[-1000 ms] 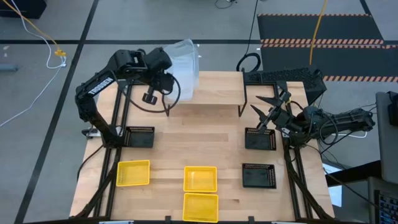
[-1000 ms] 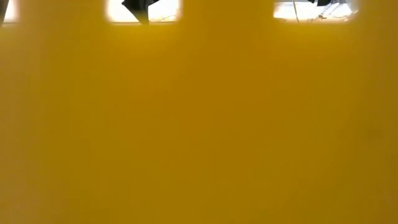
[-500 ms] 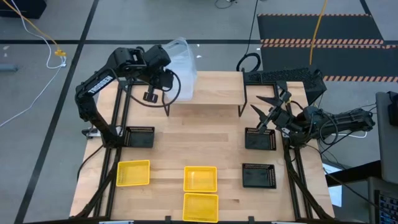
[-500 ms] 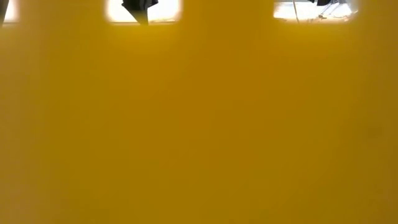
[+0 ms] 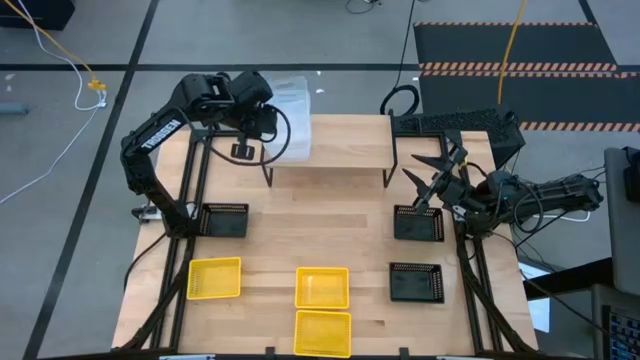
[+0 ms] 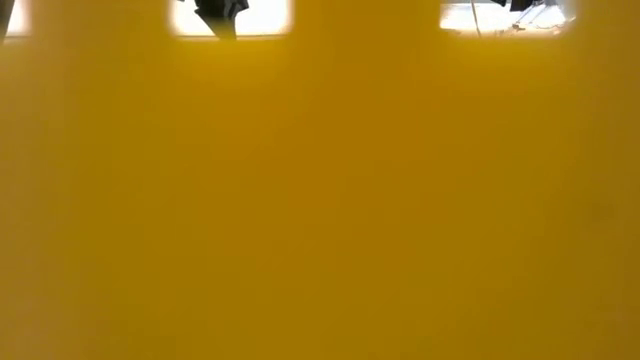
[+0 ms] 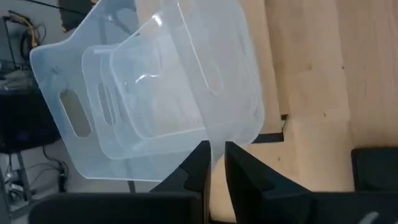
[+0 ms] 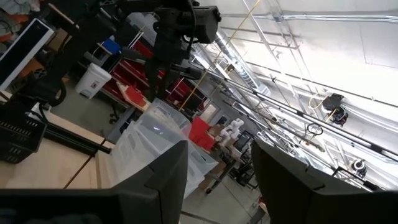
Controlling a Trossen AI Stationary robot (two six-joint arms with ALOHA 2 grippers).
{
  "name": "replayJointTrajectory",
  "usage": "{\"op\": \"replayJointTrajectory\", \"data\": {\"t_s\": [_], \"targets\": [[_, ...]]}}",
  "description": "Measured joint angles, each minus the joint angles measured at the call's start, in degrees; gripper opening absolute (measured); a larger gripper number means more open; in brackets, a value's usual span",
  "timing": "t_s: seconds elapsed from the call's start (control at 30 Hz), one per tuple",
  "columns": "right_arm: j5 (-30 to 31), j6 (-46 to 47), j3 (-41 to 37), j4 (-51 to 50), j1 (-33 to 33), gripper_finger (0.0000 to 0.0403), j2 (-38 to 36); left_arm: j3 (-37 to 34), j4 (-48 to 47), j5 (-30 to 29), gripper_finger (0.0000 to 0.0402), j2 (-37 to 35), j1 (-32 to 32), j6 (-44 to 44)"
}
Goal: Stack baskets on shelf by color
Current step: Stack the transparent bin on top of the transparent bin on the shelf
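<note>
A nested stack of clear baskets (image 5: 291, 112) (image 7: 161, 93) sits at the left end of the shelf (image 5: 345, 150), reaching past its far edge. My left gripper (image 7: 217, 163) is just to the stack's left, slanting down. Its fingers are a narrow gap apart on either side of the outer basket's near wall. My right gripper (image 8: 214, 180) (image 5: 437, 172) hangs open at the table's right side, pointing nearly level toward the table's middle with nothing between its fingers. My left gripper has the lower edge of the outer clear basket's wall (image 7: 213, 144) reaching into the gap between its fingertips, which come from above, slanting down. I cannot tell whether either finger touches the wall.
Three yellow baskets (image 5: 215, 278) (image 5: 322, 287) (image 5: 322, 332) lie near the front edge. One black basket (image 5: 225, 219) sits at the left and two more (image 5: 418, 222) (image 5: 415, 283) at the right. A yellow wall (image 6: 320, 200) fills nearly all of the low view.
The clear stack has tipped down from a steep tilt and now lies lower and flatter on the shelf's left end. My left wrist has rolled a little with it. My right arm has kept still.
</note>
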Motion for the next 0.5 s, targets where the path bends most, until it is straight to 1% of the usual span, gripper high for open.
{"op": "replayJointTrajectory", "data": {"t_s": [0.1,0.2,0.27,0.4,0.5], "targets": [[0.0,0.0,0.0,-0.3,0.0,0.0171,0.0,0.0,0.0,-0.1,0.0038,0.0,0.0,2.0],[0.0,0.0,0.0,-0.2,0.0,0.0171,0.0,0.0,-0.1,-0.2,0.0032,0.0,0.0,1.7],[0.0,0.1,0.0,-0.2,0.0,0.0171,0.0,0.0,-0.1,-1.7,0.0034,0.0,0.0,0.8],[0.0,0.1,0.0,-0.2,0.0,0.0171,0.0,0.0,0.1,-5.3,0.0056,0.0,0.0,-1.8],[0.0,0.1,0.0,-0.2,0.0,0.0171,0.0,0.0,0.2,-6.1,0.0081,0.0,0.0,-2.0]]}}
